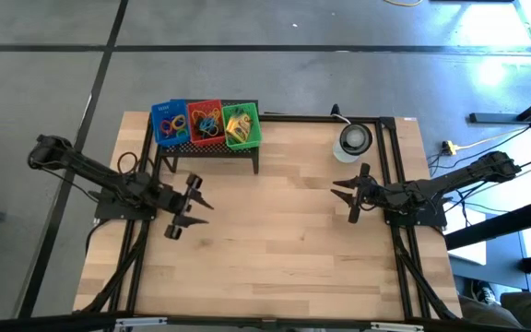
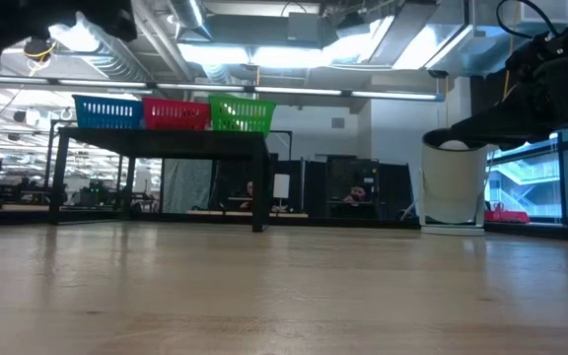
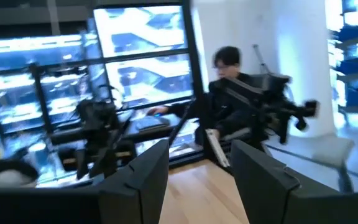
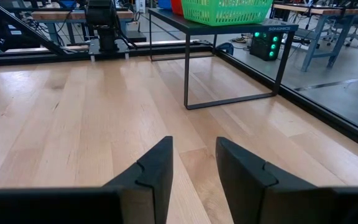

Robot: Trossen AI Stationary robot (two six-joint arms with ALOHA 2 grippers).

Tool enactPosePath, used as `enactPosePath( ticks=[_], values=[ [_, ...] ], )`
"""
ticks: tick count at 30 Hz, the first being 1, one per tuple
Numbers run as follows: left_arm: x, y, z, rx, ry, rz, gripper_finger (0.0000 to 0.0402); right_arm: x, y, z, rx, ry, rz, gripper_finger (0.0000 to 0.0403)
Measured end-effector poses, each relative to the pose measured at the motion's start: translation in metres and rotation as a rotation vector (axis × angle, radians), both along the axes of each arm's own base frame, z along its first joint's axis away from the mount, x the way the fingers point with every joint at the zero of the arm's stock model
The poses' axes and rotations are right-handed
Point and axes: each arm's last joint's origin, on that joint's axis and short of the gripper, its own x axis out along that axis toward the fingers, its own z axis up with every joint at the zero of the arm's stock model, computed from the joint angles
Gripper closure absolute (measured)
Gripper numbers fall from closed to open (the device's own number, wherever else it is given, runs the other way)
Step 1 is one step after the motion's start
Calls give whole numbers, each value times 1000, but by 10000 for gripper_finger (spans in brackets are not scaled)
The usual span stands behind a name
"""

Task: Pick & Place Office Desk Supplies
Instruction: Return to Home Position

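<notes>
Left gripper (image 1: 203, 210), right gripper (image 1: 339, 190) — jaws parted, well apart over table (image 1: 275, 254).

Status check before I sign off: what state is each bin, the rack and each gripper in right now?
blue bin: upright on rack.
red bin: upright on rack, holds rubber bands.
green bin: upright on rack, holds crayon boxes.
rack: standing at the table's far edge.
left gripper: open, empty.
right gripper: open, empty.

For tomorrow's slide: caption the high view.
Blue plastic bin, red plastic bin and green plastic bin line the black wire rack; left gripper and right gripper hang open over the wooden table.
</notes>
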Motion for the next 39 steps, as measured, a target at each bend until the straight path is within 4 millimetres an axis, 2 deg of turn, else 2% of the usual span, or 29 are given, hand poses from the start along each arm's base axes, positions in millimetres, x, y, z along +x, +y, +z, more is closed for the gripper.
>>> enactPosePath(
  ticks=[5, 14, 19, 23, 28, 33, 36, 39],
  values=[
    [-5, -1, -10, 49, -16, -83, 233, 0, 0, 0, 0, 0, 0, 280],
    [-16, 2, -26, 36, -64, -83, 233, 0, 0, 0, 0, 0, 0, 280],
    [-18, 2, -25, 32, -79, -85, 233, 0, 0, 0, 0, 0, 0, 280],
    [-17, 2, -28, 42, -43, -86, 233, 0, 0, 0, 0, 0, 0, 280],
    [-17, 2, -39, 74, 82, -85, 233, 0, 0, 0, 0, 0, 0, 280],
    [-26, 8, -40, 68, 135, 29, 233, 0, 0, 0, 0, 0, 0, 280],
    [-32, 13, -35, 40, 105, 120, 233, 0, 0, 0, 0, 0, 0, 280],
    [-37, 15, -29, 16, 50, 140, 233, 0, 0, 0, 0, 0, 0, 280]
  ],
)
